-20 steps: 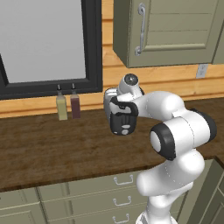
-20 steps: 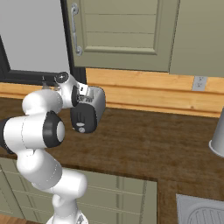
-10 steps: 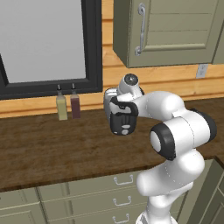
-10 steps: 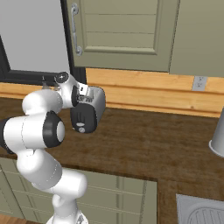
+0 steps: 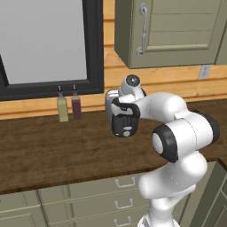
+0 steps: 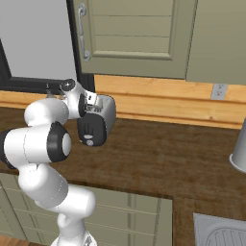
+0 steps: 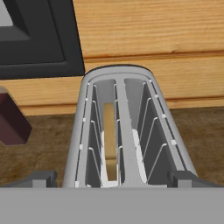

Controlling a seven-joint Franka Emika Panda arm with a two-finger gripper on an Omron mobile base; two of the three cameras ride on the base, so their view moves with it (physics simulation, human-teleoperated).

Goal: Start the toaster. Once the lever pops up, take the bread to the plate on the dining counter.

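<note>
My arm [image 5: 177, 133] is glossy white, built of rounded, bulbous links, with dark grey to black rings at the joints. A small round dark cap tops my wrist. My two finger tips [image 7: 41, 178] are small, dark grey and blocky. My base column is white and curved.

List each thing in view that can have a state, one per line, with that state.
toaster: upright on the counter, bread in one slot, other slot empty.
bread: standing low inside the slot.
end effector: open, above the toaster, holding nothing.
cabinet door: closed.
two bottles: upright, side by side.
</note>
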